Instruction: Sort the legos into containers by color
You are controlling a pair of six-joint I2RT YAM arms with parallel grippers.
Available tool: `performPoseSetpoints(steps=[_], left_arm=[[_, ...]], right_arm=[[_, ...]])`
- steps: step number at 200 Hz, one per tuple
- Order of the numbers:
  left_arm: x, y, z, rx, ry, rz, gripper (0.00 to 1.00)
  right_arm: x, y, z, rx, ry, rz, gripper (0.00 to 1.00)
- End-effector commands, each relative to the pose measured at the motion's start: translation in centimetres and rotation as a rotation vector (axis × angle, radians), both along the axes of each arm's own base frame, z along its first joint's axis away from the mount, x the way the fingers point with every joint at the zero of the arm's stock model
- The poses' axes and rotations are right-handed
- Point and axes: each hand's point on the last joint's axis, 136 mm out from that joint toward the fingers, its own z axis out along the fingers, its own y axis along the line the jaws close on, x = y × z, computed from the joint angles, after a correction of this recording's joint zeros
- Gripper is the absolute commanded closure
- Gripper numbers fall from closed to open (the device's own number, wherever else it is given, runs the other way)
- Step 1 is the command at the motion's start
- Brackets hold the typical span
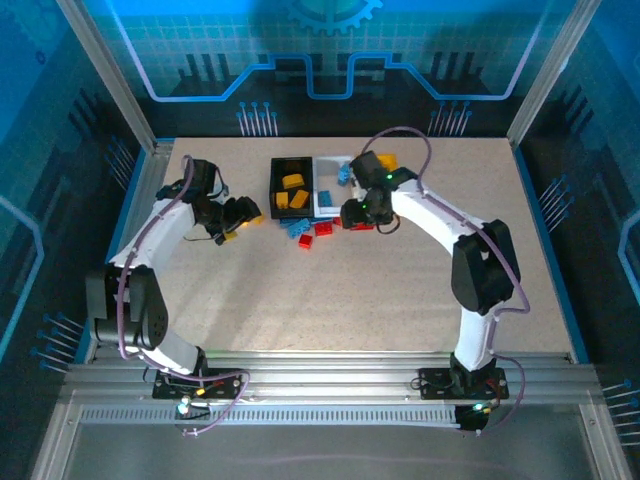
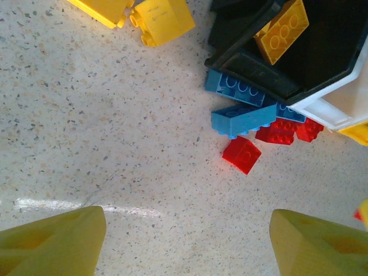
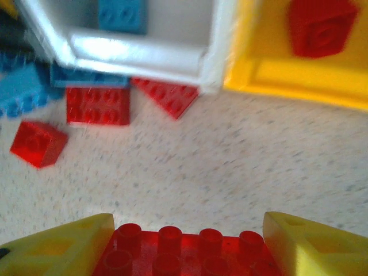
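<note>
On the speckled table (image 1: pixel 400 300), the right gripper (image 3: pixel 187 227) pinches 1 red brick (image 3: pixel 172 253) just short of the yellow bin (image 3: pixel 299 80), likely because red goes there, while the left gripper (image 2: pixel 187 230) hangs wide apart, empty, above loose legos (image 2: pixel 244 118).

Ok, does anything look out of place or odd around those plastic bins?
Mildly: a small red plastic brick lies in the yellow-orange plastic bin, while a yellow-orange brick sits in the black bin. Colours don't match bins. Nothing looks damaged.
</note>
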Motion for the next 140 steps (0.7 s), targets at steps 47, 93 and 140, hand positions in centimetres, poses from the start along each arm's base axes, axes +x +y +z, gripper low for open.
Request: performPoseSetpoints(steps=[47,93,140], left_arm=[[-0.3,1.4,-1.6,0.048,0.077,-0.020,0.23],[0.5,2.8,-1.4,0.036,0.094,0.008,0.22],[1.5,3.6,-1.9,0.008,0.109,0.029,0.22]], right_arm=[[9.3,-3.8,1.5,0.052,-0.049,-0.167,0.43],[12.3,-4.8,-1.2,0.042,-0.012,-0.224,0.42],[13.4,-5.9,-1.7,0.043,-0.001,-0.269,0.30]])
